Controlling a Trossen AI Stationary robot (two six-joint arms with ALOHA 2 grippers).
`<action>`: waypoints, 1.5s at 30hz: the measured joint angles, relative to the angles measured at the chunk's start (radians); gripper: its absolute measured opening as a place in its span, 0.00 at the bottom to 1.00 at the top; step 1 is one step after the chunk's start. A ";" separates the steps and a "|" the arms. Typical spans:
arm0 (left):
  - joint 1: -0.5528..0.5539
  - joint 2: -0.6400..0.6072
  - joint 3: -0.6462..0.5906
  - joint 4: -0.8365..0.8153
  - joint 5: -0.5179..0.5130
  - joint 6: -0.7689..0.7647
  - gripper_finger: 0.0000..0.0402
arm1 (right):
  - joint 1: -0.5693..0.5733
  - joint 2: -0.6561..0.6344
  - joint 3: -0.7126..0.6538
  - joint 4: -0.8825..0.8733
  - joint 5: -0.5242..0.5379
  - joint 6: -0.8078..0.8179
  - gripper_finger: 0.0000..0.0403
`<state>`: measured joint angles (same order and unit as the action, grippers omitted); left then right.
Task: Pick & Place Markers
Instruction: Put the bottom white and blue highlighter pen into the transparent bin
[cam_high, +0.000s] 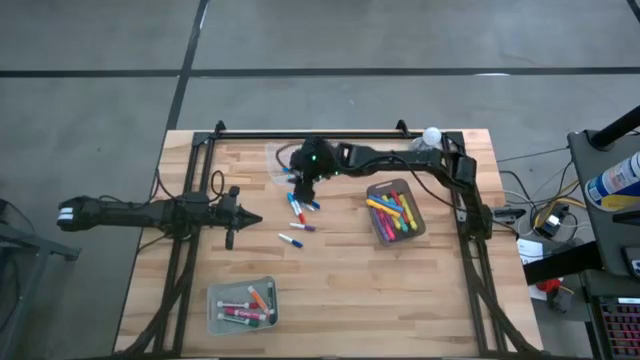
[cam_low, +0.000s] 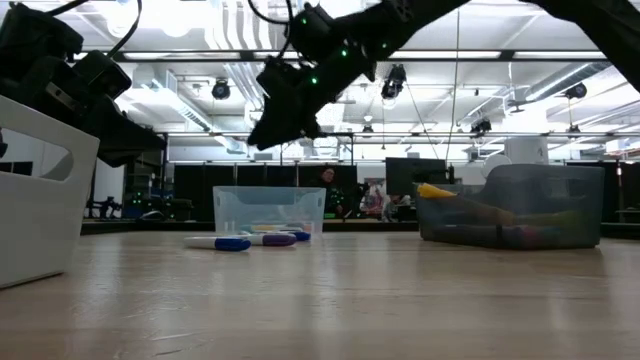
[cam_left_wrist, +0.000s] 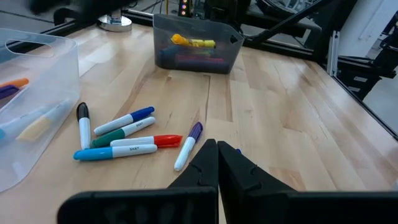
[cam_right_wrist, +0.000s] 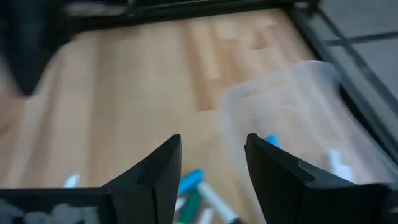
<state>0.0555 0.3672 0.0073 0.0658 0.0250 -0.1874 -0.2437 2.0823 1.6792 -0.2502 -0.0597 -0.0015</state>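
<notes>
Spanning most of the high view, the wooden table (cam_high: 420, 290) carries three bins. Right arm reaches in from the far right corner; right gripper (cam_high: 303, 188) hangs above the table beside the clear bin (cam_high: 279, 160) at the far edge, jaws spread with nothing between them in the right wrist view. Left arm lies along the left side; left gripper (cam_high: 252, 218) well above the table, jaws pressed together, empty, pointing toward the loose markers.

Grey bin (cam_high: 396, 211) on the right: holds several markers, yellow, red and pink among them. Light bin (cam_high: 242, 304) near the front edge: holds a few, orange and red visible.

Loose markers (cam_high: 300, 212) lie on the bare wood at centre, in a cluster just below the right gripper; one blue-capped marker (cam_high: 291, 240) lies slightly apart, nearer the front.
</notes>
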 joint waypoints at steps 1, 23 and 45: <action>0.000 0.000 0.000 0.000 0.000 0.000 0.00 | 0.016 0.000 0.000 -0.009 -0.002 -0.012 0.42; 0.000 0.000 0.000 0.000 0.000 0.000 0.00 | 0.353 0.006 -0.020 -0.082 0.103 -0.009 0.32; 0.000 0.000 0.000 -0.003 0.000 0.000 0.00 | 0.357 0.080 -0.239 0.209 0.169 0.162 0.27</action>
<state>0.0551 0.3672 0.0072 0.0625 0.0251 -0.1874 0.1135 2.1621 1.4404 -0.0410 0.1093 0.1605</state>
